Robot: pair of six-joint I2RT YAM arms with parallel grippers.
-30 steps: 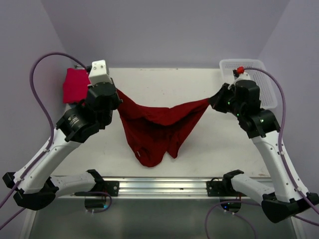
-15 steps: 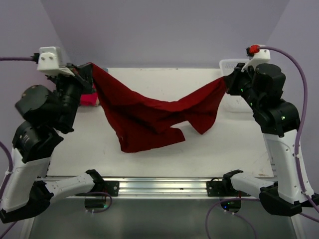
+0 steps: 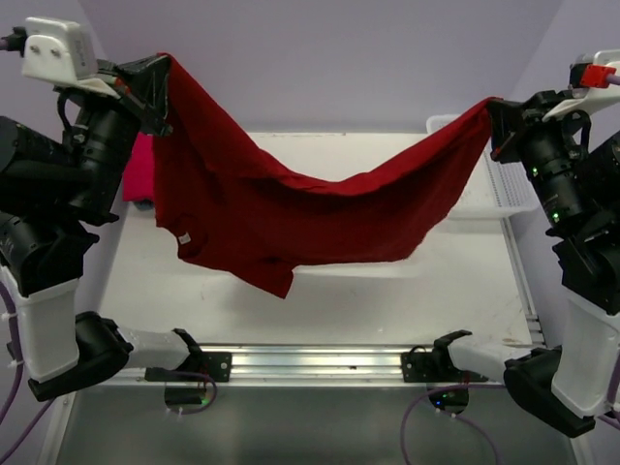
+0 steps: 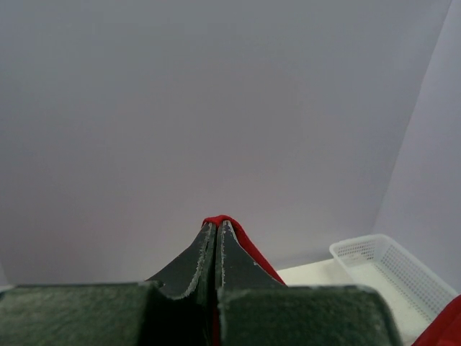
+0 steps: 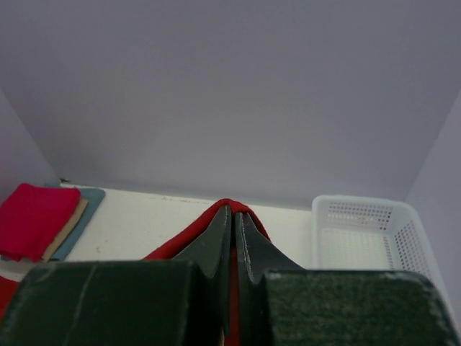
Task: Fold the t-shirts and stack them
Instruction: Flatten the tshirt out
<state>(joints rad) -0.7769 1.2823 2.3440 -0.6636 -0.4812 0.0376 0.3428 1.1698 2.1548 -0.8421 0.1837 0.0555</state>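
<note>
Crimson t-shirt held aloft between both arms, well above the tabletop. It sags in a deep swag mid-span.

- Left end effector: jaws pinched tight on one upper edge of the cloth. The wrist view shows a red fold nipped at the tips.
- Right end effector: likewise clamped on the opposite edge, with red cloth at the tips.
- Left side hangs longer, one corner drooping lowest. Cannot tell if it clears the tabletop.
- Folded pinkish-red tee sits at the far left corner on a blue-grey piece.
- White mesh basket sits at the far right.

Judgement: this is the spread-out stage, before any fold.

To do it well:
- Draw the arms apart until the swag flattens, with both grips level.
- Lower so the hanging hem lands first, then lay the rest away from it to avoid bunching.
- Aim for the bare middle, clear of stack and basket.
- Release only once the cloth lies flat.

Risk: uneven tension could twist the shirt.
</note>
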